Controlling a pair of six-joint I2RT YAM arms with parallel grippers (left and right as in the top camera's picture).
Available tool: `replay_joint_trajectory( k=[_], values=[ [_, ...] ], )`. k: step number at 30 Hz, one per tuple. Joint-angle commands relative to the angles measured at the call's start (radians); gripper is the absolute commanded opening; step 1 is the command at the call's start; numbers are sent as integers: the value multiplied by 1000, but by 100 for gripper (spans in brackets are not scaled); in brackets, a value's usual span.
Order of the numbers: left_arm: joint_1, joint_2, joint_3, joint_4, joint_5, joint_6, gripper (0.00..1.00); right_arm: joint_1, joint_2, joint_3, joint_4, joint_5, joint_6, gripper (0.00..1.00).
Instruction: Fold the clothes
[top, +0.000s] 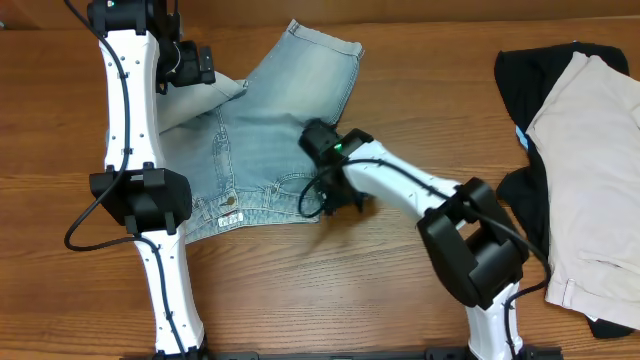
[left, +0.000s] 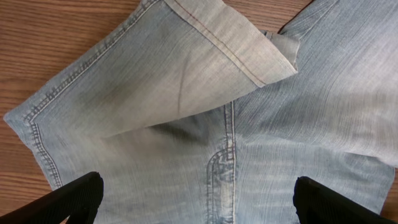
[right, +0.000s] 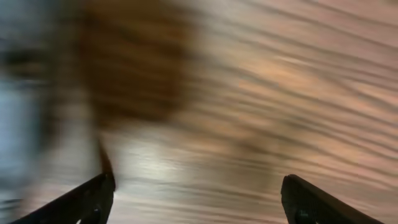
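Lying on the table (top: 300, 290) with one leg flapped over, the denim shorts (top: 275, 125) await our next fold — left gripper (left: 198, 194) spread wide above the crotch seam, right gripper (right: 196, 190) likewise open beside the waistband, moving quickly.

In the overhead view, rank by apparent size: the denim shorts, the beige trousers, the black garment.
Largest, too alike to split: denim shorts and beige trousers; the trousers run off the frame.
Smallest: black garment, mostly hidden under the trousers.
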Motion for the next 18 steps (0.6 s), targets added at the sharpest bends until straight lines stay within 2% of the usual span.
replay_joint_trajectory(
  k=[1,6,10,14,18],
  values=[
    [6,-33,23,0,-10,23,100,-121,44,-18,-45,-23,102,90],
    [6,-33,23,0,-9,35,100,-294,41,-18,-115,-101,88,90],
    [6,-33,23,0,-3,48,100,-371,18,-12,-106,-299,-91,91],
    [6,-33,23,2,-2,48,100,-364,-30,6,-83,-545,-241,90],
    [6,-33,23,1,-2,48,100,-295,-67,9,-32,-622,-252,85]
  ],
)
